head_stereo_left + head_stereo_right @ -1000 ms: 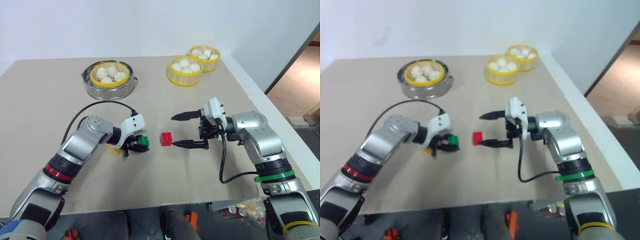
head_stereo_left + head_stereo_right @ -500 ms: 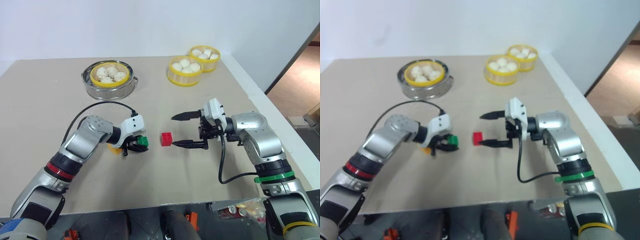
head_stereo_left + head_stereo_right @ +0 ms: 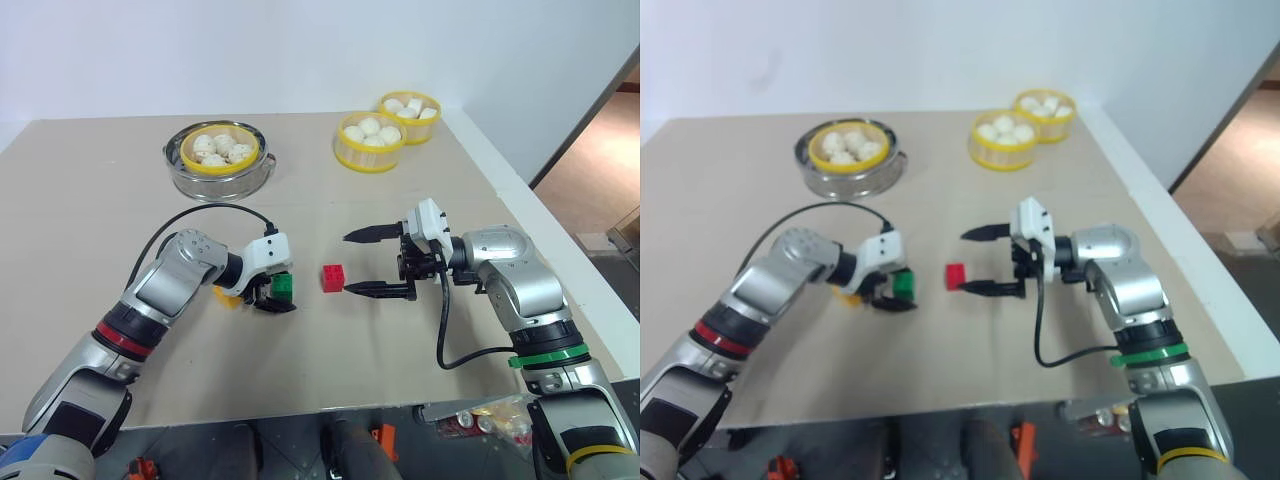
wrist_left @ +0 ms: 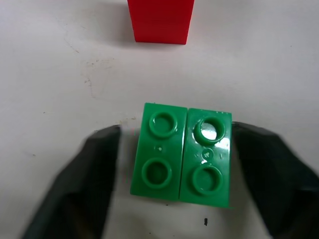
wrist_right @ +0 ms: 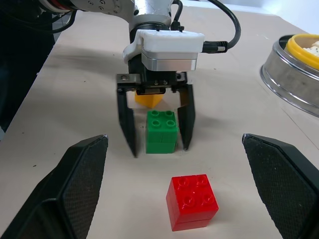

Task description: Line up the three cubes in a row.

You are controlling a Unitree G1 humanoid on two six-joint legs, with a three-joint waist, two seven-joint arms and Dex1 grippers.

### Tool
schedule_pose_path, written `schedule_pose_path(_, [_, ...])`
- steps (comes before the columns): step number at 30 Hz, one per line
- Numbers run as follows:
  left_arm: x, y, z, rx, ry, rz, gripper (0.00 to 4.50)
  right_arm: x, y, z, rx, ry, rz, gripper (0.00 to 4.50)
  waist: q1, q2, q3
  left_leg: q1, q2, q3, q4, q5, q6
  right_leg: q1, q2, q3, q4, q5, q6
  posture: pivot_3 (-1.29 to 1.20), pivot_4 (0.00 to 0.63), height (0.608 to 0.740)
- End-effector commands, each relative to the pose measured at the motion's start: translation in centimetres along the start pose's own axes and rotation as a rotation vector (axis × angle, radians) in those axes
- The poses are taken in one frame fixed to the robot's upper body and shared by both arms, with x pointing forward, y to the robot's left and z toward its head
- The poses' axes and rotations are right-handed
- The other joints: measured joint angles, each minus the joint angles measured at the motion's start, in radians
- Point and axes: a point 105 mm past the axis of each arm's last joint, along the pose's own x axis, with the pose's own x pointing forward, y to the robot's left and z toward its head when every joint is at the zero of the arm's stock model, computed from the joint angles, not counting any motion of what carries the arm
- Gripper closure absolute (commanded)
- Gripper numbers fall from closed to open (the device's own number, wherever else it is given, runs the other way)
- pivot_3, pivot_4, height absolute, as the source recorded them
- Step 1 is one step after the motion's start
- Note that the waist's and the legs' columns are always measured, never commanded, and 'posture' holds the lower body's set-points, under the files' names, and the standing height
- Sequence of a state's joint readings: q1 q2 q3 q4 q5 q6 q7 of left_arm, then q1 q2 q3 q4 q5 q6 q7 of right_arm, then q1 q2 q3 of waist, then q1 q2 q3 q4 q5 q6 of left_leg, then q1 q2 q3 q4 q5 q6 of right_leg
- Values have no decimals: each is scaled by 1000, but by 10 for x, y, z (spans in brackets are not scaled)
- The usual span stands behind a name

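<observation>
Three cubes sit mid-desk (image 3: 420, 380). Green cube (image 5: 161, 130) stands upright on the desk between the left pincer's (image 5: 157, 130) fingers (image 5: 126, 124), which are spread with a gap on each side, not touching it. Yellow cube (image 5: 148, 99) lies just left of the green one, partly hidden under the left wrist. Red cube (image 3: 333, 277) rests near the green one, apart from it, on the right-arm side. Right pincer (image 3: 372, 262) hovers spread wide, holding nothing; its lower fingertip is just beside the red cube. Bun baskets (image 3: 219, 148) stand at the far edge.
</observation>
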State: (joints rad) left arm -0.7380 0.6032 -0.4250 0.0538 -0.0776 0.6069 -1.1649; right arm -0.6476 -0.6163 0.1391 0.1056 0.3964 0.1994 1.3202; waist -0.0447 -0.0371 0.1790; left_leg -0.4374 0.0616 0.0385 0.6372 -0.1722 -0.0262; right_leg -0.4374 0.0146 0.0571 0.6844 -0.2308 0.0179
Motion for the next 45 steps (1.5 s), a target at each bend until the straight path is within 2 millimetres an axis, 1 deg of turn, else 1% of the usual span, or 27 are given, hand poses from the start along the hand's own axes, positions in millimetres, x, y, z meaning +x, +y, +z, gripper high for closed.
schedule_pose_path(1, [-7,4,11,47,-11,25,21,-6,-4,9,-35,-12,-27,0,0,0,0,0,0,0,0,0,0,0,0,0,0,0,0,0,150,740])
schedule_pose_path(7, [-12,6,19,59,-29,41,21,-5,-6,9,-35,-11,-25,0,0,0,0,0,0,0,0,0,0,0,0,0,0,0,0,0,150,740])
schedule_pose_path(11, [-18,8,27,66,-53,59,21,-4,-7,9,-35,-9,-24,0,0,0,0,0,0,0,0,0,0,0,0,0,0,0,0,0,150,740])
schedule_pose_path(15, [-34,14,36,69,-71,93,21,-5,-7,8,-33,-5,-25,0,-1,0,0,0,0,0,0,0,0,0,0,0,0,0,0,0,150,740])
schedule_pose_path(19, [-55,18,42,45,-115,114,21,-7,-8,7,-31,2,-32,0,-1,0,0,0,0,0,0,0,0,0,0,0,0,0,0,0,150,740])
schedule_pose_path(21, [-67,18,44,43,-161,121,21,-8,-8,7,-31,4,-34,0,-1,0,0,0,0,0,0,0,0,0,0,0,0,0,0,0,150,740])
schedule_pose_path(22, [-76,19,48,40,-227,127,21,-8,-9,7,-31,5,-37,0,0,0,0,0,0,0,0,0,0,0,0,0,0,0,0,0,150,740])
schedule_pose_path(23, [-85,20,47,37,-284,145,21,-9,-9,7,-31,5,-41,0,0,0,0,0,0,0,0,0,0,0,0,0,0,0,0,0,150,740])
schedule_pose_path(25, [-99,23,42,32,-398,188,21,-9,-10,7,-34,5,-47,0,-4,0,0,1,0,1,0,0,0,0,0,1,0,0,0,0,150,740])
schedule_pose_path(26, [-105,25,36,8,-448,212,21,-9,-10,7,-33,4,-48,0,-4,0,0,1,1,1,0,0,0,0,0,1,0,0,0,0,150,740])
schedule_pose_path(27, [-109,26,27,-3,-473,237,21,-8,-10,7,-34,2,-48,0,-4,0,0,1,1,1,0,0,0,0,0,1,0,0,0,0,150,740])
schedule_pose_path(28, [-113,30,20,-20,-509,302,21,-7,-10,8,-35,2,-47,0,-3,0,0,1,1,1,-1,0,0,0,0,0,0,0,0,0,150,740])
schedule_pose_path(29, [-117,34,14,-31,-536,364,21,-7,-9,8,-36,1,-45,0,-2,0,0,1,1,0,-1,0,0,0,0,0,0,0,-1,0,150,740])
schedule_pose_path(31, [-120,35,6,-49,-560,441,21,-6,-9,8,-37,1,-44,0,1,0,0,1,1,0,-1,0,0,0,0,-1,0,0,-1,0,150,740])
schedule_pose_path(33, [-119,30,1,-55,-563,479,21,-6,-9,7,-37,2,-45,0,1,0,0,0,1,0,0,0,0,0,-1,-1,0,0,0,0,150,740])
schedule_pose_path(37, [-113,10,-9,-106,-585,526,21,-7,-9,6,-36,8,-44,0,1,0,0,0,0,3,1,0,0,1,-3,2,-1,1,2,0,150,740])
schedule_pose_path(42, [-108,-1,-14,-126,-575,517,21,-6,-8,4,-35,15,-32,0,3,0,0,1,0,2,1,1,0,1,-2,1,-1,3,2,0,150,740])
schedule_pose_path(45, [-106,-6,-24,-136,-537,507,21,-6,-8,3,-36,17,-27,0,1,0,0,2,0,3,1,2,0,1,-2,1,-1,4,2,0,150,740])
